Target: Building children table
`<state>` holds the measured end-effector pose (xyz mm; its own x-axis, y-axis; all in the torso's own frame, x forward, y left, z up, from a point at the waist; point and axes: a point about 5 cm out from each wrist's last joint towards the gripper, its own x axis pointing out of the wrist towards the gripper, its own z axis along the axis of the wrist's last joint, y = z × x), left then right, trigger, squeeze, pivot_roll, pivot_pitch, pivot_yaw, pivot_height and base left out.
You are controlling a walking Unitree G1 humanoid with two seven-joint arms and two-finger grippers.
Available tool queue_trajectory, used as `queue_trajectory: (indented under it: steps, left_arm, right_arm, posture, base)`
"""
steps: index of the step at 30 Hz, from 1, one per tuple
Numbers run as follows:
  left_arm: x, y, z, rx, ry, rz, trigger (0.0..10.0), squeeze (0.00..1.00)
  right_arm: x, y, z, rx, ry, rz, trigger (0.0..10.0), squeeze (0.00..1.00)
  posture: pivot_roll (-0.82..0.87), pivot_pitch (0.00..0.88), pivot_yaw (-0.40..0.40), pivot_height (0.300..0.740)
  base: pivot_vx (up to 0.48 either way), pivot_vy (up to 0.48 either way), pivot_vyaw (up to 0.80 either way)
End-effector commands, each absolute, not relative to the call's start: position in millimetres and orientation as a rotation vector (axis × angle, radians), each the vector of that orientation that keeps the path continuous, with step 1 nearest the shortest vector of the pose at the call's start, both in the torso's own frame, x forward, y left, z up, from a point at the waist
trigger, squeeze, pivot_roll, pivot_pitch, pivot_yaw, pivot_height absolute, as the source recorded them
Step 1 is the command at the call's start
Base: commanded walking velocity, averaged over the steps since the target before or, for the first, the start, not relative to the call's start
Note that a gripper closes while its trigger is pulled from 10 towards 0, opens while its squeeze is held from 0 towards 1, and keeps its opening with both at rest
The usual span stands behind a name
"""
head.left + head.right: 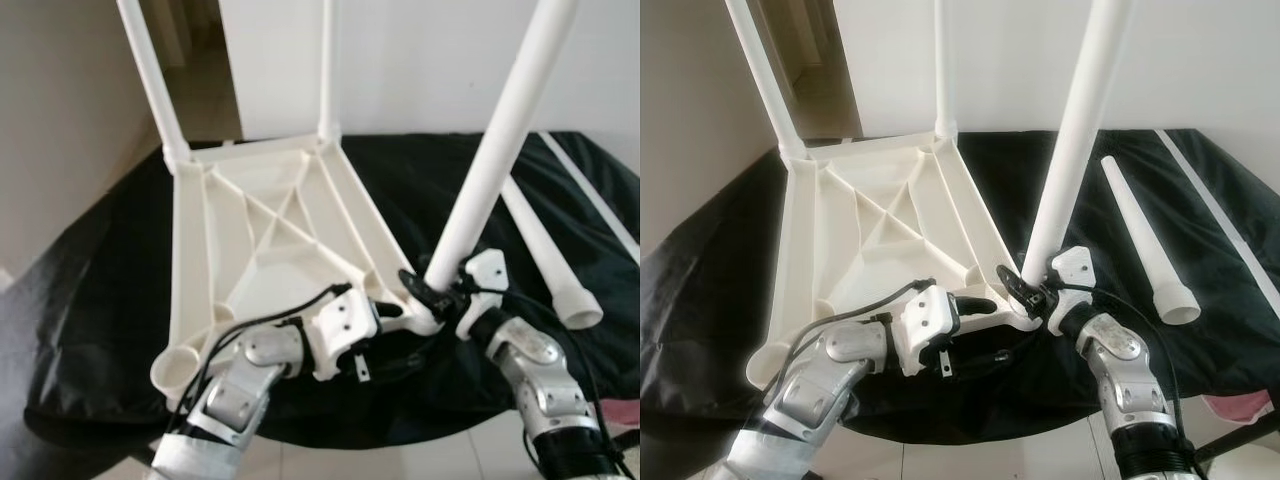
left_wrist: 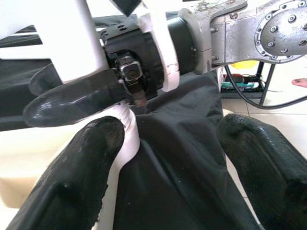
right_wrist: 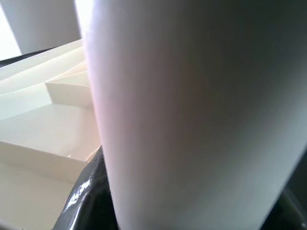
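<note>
1. At the tabletop's near right corner, the right gripper [image 1: 1033, 290] clamps a white leg [image 1: 1072, 150], apparently seating it in the socket.
2. Just left, the left gripper [image 1: 975, 308], fingers parted, braces the upturned tabletop [image 1: 870, 230].
3. Farther right, a spare leg [image 1: 1145, 243] lies on the black cloth [image 1: 700, 290].

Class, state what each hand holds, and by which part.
Right hand grips the leg at its base. Left hand is open, holding nothing.

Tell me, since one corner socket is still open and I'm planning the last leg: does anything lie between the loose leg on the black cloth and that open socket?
Yes. The loose leg lies on the robot's right, the open socket at the tabletop's near-left corner. Between them are the right gripper shut on the third leg, and the left gripper.
</note>
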<state>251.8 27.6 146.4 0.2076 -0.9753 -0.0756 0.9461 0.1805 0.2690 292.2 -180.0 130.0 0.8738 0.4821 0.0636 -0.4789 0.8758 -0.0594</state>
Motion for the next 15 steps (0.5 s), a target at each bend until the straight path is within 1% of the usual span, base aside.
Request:
queue_trajectory:
  steps: [1, 4, 6, 7, 8, 9, 10, 12, 13, 14, 15]
  left_arm:
    - [249.7, 26.2, 144.8, 0.275, -0.114, -1.359, 10.0, 0.0]
    - [249.4, 25.8, 144.7, 0.274, -0.114, -1.361, 10.0, 0.0]
    - [248.9, 25.3, 144.1, 0.271, -0.11, -1.364, 10.0, 0.0]
    - [248.9, 25.3, 144.1, 0.271, -0.11, -1.364, 10.0, 0.0]
    - [248.6, 25.2, 143.8, 0.271, -0.108, -1.365, 10.0, 0.0]
    - [248.6, 24.9, 143.5, 0.27, -0.107, -1.366, 10.0, 0.0]
    - [248.6, 24.9, 143.5, 0.27, -0.107, -1.366, 10.0, 0.0]
    - [248.2, 24.3, 143.2, 0.266, -0.106, -1.368, 10.0, 0.0]
    - [248.2, 24.3, 143.2, 0.266, -0.106, -1.368, 10.0, 0.0]
    - [247.9, 23.9, 142.9, 0.268, -0.105, -1.37, 10.0, 0.0]
    - [247.9, 23.9, 142.9, 0.268, -0.105, -1.37, 10.0, 0.0]
  right_arm:
    - [290.4, -183.4, 119.3, 0.009, -0.021, 0.384, 10.0, 0.0]
    - [290.8, -183.3, 117.3, 0.002, -0.008, 0.349, 10.0, 0.0]
    - [291.6, -182.2, 115.9, -0.007, -0.01, 0.266, 10.0, 0.0]
    - [291.6, -182.2, 115.9, -0.007, -0.01, 0.266, 10.0, 0.0]
    - [292.0, -181.3, 115.9, 0.007, -0.013, 0.209, 10.0, 0.0]
    - [293.1, -182.0, 114.0, 0.014, 0.001, 0.083, 10.0, 0.0]
    - [293.1, -182.0, 114.0, 0.014, 0.001, 0.083, 10.0, 0.0]
    - [291.6, -184.1, 107.2, 0.009, 0.051, -0.136, 10.0, 0.0]
    - [291.6, -184.1, 107.2, 0.009, 0.051, -0.136, 10.0, 0.0]
    - [289.9, -184.9, 103.9, 0.015, 0.068, -0.216, 10.0, 0.0]
    - [289.9, -184.9, 103.9, 0.015, 0.068, -0.216, 10.0, 0.0]
  posture:
    - [-0.08, 0.0, 0.015, 0.74]
    - [-0.08, 0.0, 0.016, 0.74]
    - [-0.08, 0.0, 0.015, 0.74]
    - [-0.08, 0.0, 0.015, 0.74]
    - [-0.08, 0.001, 0.015, 0.74]
    - [-0.08, 0.001, 0.015, 0.74]
    - [-0.08, 0.001, 0.015, 0.74]
    - [-0.09, 0.003, 0.017, 0.74]
    - [-0.09, 0.003, 0.017, 0.74]
    - [-0.09, 0.002, 0.017, 0.74]
    - [-0.09, 0.002, 0.017, 0.74]
  base:
    - [0.0, 0.0, 0.0]
    - [0.0, 0.0, 0.0]
    - [0.0, 0.0, 0.0]
    - [0.0, 0.0, 0.0]
    - [0.0, 0.0, 0.0]
    - [0.0, 0.0, 0.0]
    - [0.0, 0.0, 0.0]
    - [0.0, 0.0, 0.0]
    - [0.0, 0.0, 0.0]
    - [0.0, 0.0, 0.0]
    - [0.0, 0.0, 0.0]
